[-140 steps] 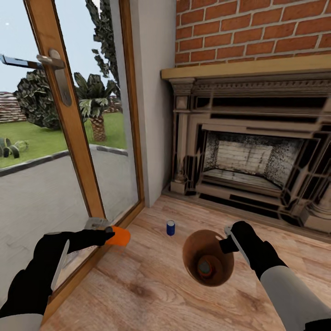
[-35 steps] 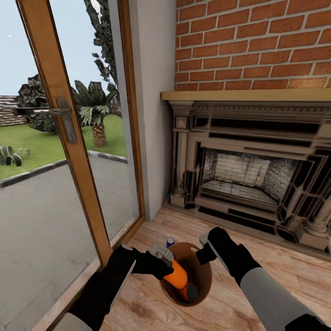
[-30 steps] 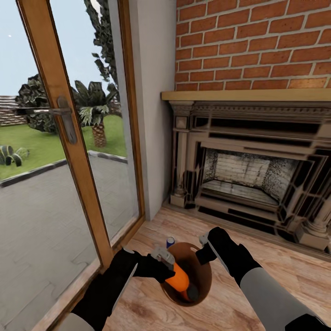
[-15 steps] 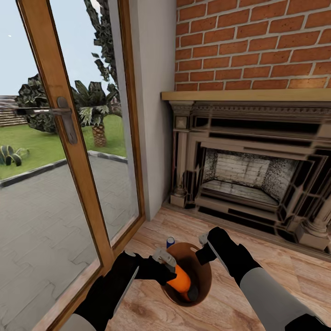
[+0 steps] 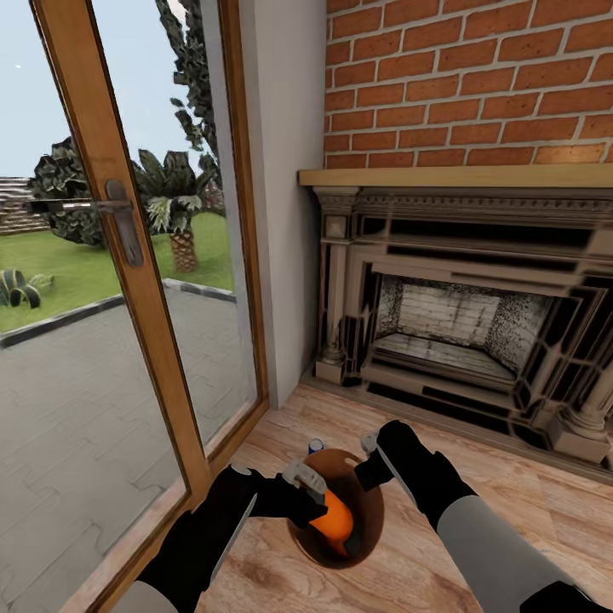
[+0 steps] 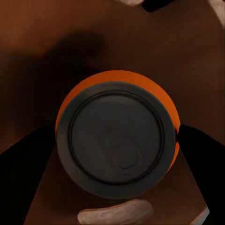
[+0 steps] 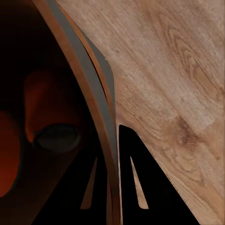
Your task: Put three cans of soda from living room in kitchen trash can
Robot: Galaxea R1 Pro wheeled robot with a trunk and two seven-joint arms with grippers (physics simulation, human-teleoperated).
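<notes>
The left gripper (image 5: pixel 311 498) has its jaws closed around an orange can (image 5: pixel 334 517). The can is inside the mouth of the trash can (image 5: pixel 362 545), right past the jaws. In the left wrist view the dark round end of the orange can (image 6: pixel 116 140) sits between the two dark fingers, with the brown inside of the trash can all around it.

The right gripper (image 5: pixel 368 464) has its jaws pinched on the rim of the trash can and holds it tipped off the floor. In the right wrist view the thin rim (image 7: pixel 96 117) runs between the fingers, and another orange can (image 7: pixel 51 122) lies deep inside, beyond the jaws.

The blue can (image 5: pixel 316 445) stands on the wood floor (image 5: pixel 511 502), just past the trash can, near the fireplace (image 5: pixel 460 315).

The cans look light, hard and smooth, so they may slip or roll. Hold one around its round side, at the middle. The trash can looks stiff and light. Its rim is a good place to grip, but it may swing when a can drops in.
</notes>
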